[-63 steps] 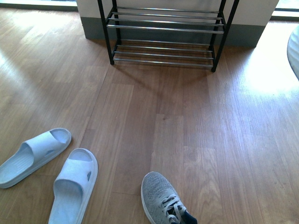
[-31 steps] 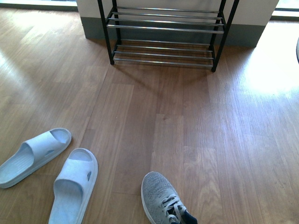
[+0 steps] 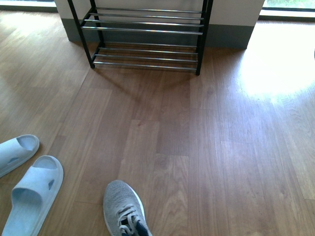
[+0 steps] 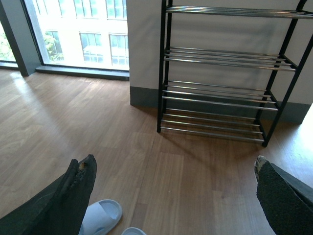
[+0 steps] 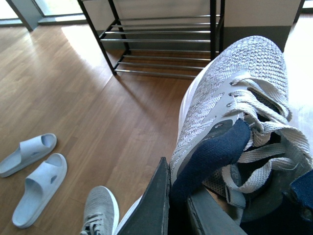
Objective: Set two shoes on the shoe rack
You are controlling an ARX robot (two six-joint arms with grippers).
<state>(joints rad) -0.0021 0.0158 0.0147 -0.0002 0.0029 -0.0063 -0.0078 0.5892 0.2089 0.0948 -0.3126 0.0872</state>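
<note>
Floor (image 3: pixel 221 147): wood planks. I note a bright sun patch towards the far right.
Rack (image 3: pixel 145 29): stands at the far edge of the floor against the wall base. It has a black frame and tiers of thin chrome bars, and is much wider than a shoe.
Held shoe (image 5: pixel 230 107): grey knit, white sole, navy lining, loose grey laces. It is off the floor in the right gripper, toe towards the rack and well apart from it. I see it only in the right wrist view.
Floor shoe (image 3: pixel 123 209): lies at the near edge of the floor, left of centre, toe towards the rack and well apart from it. Its heel is cut off by the frame.
Slippers (image 3: pixel 32 194): a pale blue-white pair at the near left corner of the floor, just beside each other and left of the floor shoe.
Right gripper (image 5: pixel 178 196): fingers (image 5: pixel 151 205) are closed on the navy collar of the held shoe.
Left gripper (image 4: pixel 176 196): fingers (image 4: pixel 78 196) are spread wide with nothing between them, above the floor and facing the rack.
</note>
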